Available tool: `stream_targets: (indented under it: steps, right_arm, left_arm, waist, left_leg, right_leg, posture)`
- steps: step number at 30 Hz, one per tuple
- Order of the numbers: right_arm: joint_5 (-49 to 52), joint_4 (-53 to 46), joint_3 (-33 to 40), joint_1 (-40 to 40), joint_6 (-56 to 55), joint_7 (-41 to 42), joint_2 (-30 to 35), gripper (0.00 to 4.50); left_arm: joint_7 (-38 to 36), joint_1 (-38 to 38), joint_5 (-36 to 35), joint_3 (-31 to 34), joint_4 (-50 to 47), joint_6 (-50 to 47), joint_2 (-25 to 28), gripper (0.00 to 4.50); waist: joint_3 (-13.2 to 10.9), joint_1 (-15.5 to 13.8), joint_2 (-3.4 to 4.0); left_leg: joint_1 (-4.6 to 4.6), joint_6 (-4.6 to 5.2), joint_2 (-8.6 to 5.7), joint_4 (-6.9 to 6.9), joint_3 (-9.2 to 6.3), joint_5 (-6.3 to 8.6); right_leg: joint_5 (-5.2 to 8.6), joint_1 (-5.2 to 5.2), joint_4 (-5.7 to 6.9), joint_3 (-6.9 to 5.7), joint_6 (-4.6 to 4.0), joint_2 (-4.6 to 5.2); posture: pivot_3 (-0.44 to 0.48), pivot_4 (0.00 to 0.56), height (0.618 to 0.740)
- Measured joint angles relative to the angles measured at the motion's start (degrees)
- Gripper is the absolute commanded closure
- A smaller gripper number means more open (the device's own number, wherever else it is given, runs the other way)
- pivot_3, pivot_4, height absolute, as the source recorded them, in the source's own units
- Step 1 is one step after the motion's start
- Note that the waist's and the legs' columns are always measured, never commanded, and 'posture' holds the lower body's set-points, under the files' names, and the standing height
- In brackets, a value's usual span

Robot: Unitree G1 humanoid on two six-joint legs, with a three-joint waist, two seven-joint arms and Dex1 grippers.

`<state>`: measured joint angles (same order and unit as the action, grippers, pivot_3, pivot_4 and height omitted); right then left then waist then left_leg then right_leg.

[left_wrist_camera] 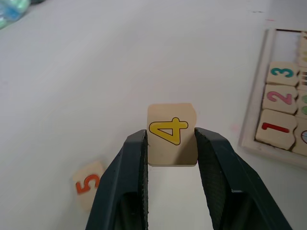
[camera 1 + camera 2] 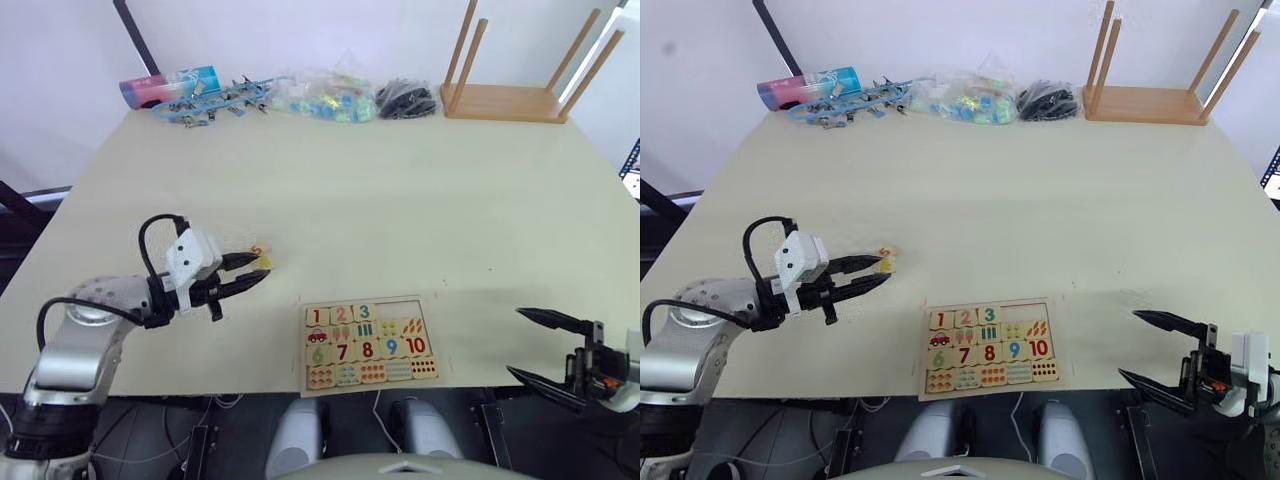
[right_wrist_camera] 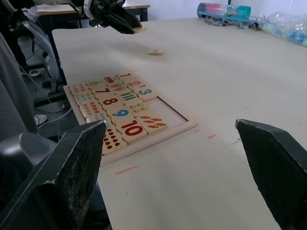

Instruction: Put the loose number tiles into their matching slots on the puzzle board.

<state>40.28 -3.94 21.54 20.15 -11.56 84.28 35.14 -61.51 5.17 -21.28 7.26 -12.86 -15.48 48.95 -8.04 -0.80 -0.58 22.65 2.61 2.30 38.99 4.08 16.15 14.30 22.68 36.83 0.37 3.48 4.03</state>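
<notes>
My left gripper (image 1: 170, 137) is shut on the loose number tile with a yellow 4 (image 1: 171, 120), holding it just above the table to the left of the puzzle board (image 2: 301, 346). The orange 5 tile (image 1: 88, 183) lies flat on the table close beside it, on the side away from the board (image 2: 257, 250). In the board's first row, tiles 1, 2 and 3 sit in place and the two matching slots (image 2: 405, 309) at the right are empty. My right gripper (image 2: 515, 342) hangs open and empty off the table's front right edge.
Along the table's far edge lie a blue and pink cylinder (image 2: 170, 85), blue clips (image 2: 215, 103), a bag of coloured pieces (image 2: 325, 97), a black bundle (image 2: 406, 100) and an upturned wooden stool (image 2: 510, 100). Bare tabletop stretches between them and the board.
</notes>
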Motion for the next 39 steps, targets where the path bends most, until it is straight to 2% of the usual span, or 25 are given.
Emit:
stream_targets:
  steps: [4, 6, 16, 19, 30, 39]
  right_arm:
    - [-0.04, -1.31, -0.29, 0.3, -0.02, -0.94, -0.69, 0.0]
    - [-0.06, -2.39, -0.35, 0.43, -0.01, -1.68, -0.99, 0.0]
    - [-0.25, -3.55, -0.42, 0.78, 0.0, -3.42, -1.65, 0.0]
    - [-0.6, -3.75, -0.48, 0.22, 0.01, -3.79, -1.67, 0.0]
    - [-0.75, -3.84, -0.48, 0.15, 0.02, -3.77, -1.67, 0.0]
    - [-0.96, -3.83, -0.59, -0.46, 0.06, -3.79, -1.67, 0.0]
  left_arm:
    - [-3.76, 8.05, 0.35, -8.03, -1.86, -4.25, 0.85, 3.54]
    - [-4.88, 13.38, 0.35, -12.36, -2.7, -7.25, -0.79, 3.54]
    - [-4.73, 20.13, 3.54, -23.0, -3.23, -13.17, -5.42, 3.54]
    - [-3.05, 24.08, 6.59, -28.26, -3.19, -16.17, -9.16, 3.54]
    - [2.46, 26.8, 10.6, -35.36, -6.03, -27.36, -14.41, 3.54]
    - [4.27, 27.4, 11.68, -37.66, -6.91, -30.7, -15.35, 3.54]
  waist:
    - [0.0, -0.2, -0.01]
    - [0.0, -0.17, -0.01]
    - [-0.01, -0.02, -0.01]
    - [-0.02, -0.19, -0.02]
    - [-0.02, -0.08, -0.02]
    - [-0.02, -0.13, -0.03]
  left_leg:
    - [0.05, 0.0, -0.06, 0.02, 0.0, 0.0]
    - [0.06, 0.0, -0.06, 0.04, 0.0, -0.01]
    - [0.04, 0.0, -0.04, 0.07, -0.03, -0.01]
    - [0.13, 0.01, -0.1, 0.15, -0.02, -0.01]
    - [0.12, 0.01, -0.1, 0.15, -0.21, -0.01]
    - [0.12, 0.01, -0.1, 0.15, -0.22, -0.01]
  right_leg:
    - [-0.11, -0.02, 0.0, 0.0, 0.22, -0.02]
    - [-0.12, -0.02, 0.0, 0.02, 0.23, -0.04]
    - [-0.12, 0.0, 0.01, 0.18, 0.25, -0.18]
    - [-0.1, -0.03, 0.0, 0.55, 0.28, -0.43]
    - [-0.09, -0.02, 0.01, 0.65, 0.29, -0.48]
    - [-0.09, -0.02, 0.01, 0.66, 0.29, -0.48]
  posture:
    - [0.0, 0.15, 0.737]
    - [0.0, 0.15, 0.737]
    - [0.0, 0.15, 0.737]
    - [0.0, 0.15, 0.737]
    - [0.0, 0.15, 0.737]
    - [0.0, 0.15, 0.737]
